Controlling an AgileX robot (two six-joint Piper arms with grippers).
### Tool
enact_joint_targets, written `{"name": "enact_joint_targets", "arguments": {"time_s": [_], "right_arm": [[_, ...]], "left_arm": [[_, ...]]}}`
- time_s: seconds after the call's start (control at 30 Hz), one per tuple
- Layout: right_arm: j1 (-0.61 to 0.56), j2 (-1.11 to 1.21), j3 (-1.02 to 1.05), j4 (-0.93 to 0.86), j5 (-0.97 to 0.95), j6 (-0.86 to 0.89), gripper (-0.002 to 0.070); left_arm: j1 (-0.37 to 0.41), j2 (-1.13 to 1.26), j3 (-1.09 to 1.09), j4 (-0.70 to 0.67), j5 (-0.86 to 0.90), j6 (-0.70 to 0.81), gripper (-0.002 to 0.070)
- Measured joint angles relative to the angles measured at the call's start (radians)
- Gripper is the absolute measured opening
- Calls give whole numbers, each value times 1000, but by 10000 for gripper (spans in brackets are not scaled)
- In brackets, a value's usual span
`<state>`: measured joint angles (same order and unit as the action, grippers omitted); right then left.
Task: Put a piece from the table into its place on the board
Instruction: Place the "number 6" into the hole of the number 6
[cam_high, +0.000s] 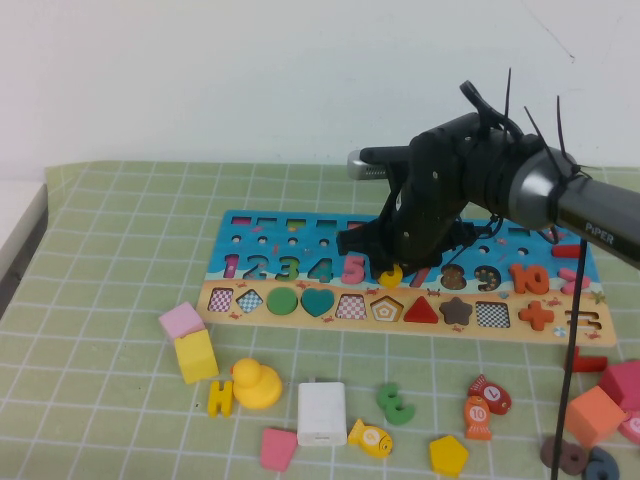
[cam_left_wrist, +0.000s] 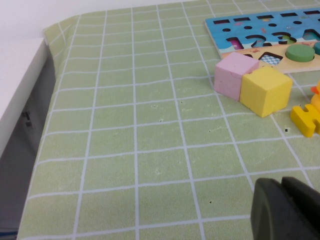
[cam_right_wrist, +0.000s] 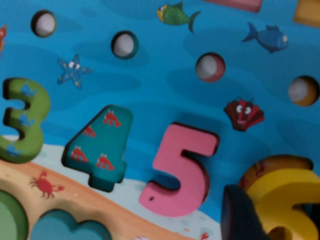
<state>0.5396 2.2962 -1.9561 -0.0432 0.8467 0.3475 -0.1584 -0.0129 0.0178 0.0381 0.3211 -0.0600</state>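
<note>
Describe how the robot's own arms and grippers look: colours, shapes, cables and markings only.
The right arm is a grey-and-black tube with white lettering near its far end, ending in a bulky black wrist. Thin black cable ties stick up from it. The right gripper, above the board, is black. The left gripper, low over the mat, shows dark, rounded, matte fingers.

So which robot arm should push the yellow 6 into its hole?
The right one. The right end effector is over the board, with the yellow 6 at its fingertip beside the pink 5. The left end effector is low over the table, away from the numbers.
</note>
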Motion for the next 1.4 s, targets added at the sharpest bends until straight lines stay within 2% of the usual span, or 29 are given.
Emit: {"name": "enact_joint_targets", "arguments": {"time_s": [1.4], "right_arm": [[-2,8,-4,2,-20,62,276]], "left_arm": [[0,0,0,0,0,1,-2]]}}
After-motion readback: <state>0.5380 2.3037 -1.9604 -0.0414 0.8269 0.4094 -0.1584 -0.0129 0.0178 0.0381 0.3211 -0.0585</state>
